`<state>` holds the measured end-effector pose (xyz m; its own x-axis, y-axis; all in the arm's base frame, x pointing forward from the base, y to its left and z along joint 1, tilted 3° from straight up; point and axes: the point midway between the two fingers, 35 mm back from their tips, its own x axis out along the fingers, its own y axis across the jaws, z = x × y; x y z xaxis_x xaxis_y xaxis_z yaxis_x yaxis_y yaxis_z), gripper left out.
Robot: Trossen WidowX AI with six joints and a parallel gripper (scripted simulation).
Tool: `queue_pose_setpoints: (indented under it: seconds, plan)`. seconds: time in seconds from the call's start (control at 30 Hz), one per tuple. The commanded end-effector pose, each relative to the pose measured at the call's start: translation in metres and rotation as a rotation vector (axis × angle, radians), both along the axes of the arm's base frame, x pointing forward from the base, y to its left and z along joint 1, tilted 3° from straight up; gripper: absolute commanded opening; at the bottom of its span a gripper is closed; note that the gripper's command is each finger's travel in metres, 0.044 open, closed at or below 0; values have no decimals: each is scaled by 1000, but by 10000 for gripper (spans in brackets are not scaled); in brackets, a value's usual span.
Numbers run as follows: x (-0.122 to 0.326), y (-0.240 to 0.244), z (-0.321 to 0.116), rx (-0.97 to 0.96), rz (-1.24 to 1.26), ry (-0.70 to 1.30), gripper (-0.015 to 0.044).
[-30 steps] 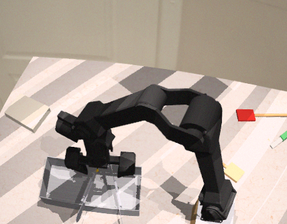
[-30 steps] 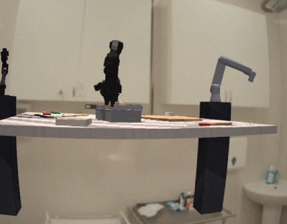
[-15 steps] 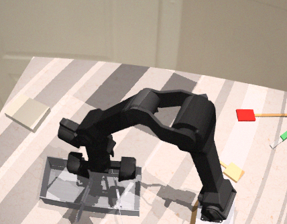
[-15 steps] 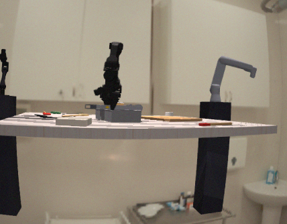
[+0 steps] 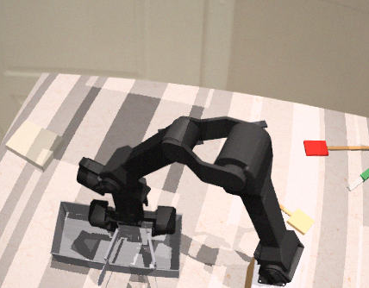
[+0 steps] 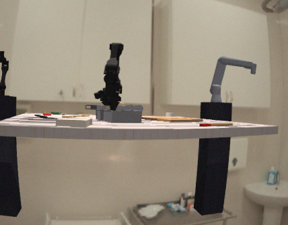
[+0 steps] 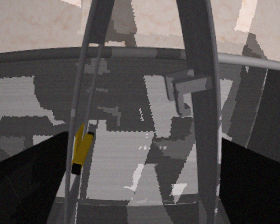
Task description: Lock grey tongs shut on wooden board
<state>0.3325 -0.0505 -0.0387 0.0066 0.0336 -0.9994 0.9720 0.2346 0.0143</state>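
The grey tongs (image 5: 109, 251) (image 6: 135, 108) (image 7: 205, 100) lie spread across the roasting tin (image 5: 78, 262) (image 6: 125, 117) (image 7: 135, 51), about level in the exterior view. Their arms draw closer towards the top of the wrist view, where the hinge is out of frame. A yellow and black piece (image 7: 82, 150) shows at the left arm. My gripper (image 5: 132, 229) (image 6: 112, 108) (image 7: 136, 138) is open and low over the tin, its fingers just outside the two arms; whether they touch is unclear. The wooden board (image 6: 182, 119) lies right of the tin in the exterior view.
A cream block (image 5: 28, 143) (image 6: 73, 122) lies beyond the tin. A red-headed spatula (image 5: 315, 147), a green-handled tool (image 5: 368, 172) and a pale yellow spatula (image 5: 300, 221) lie to the right in the top view. The tin's walls stand close around the fingers.
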Motion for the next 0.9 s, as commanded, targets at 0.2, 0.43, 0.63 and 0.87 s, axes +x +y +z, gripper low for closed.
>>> queue_pose_setpoints:
  seconds: [0.2,0.43,0.63,0.87]
  plan:
    - [0,0,0,0,0,-1,308]
    - [0,0,0,0,0,-1,261]
    - [0,0,0,0,0,-1,221]
    - [0,0,0,0,0,-1,175]
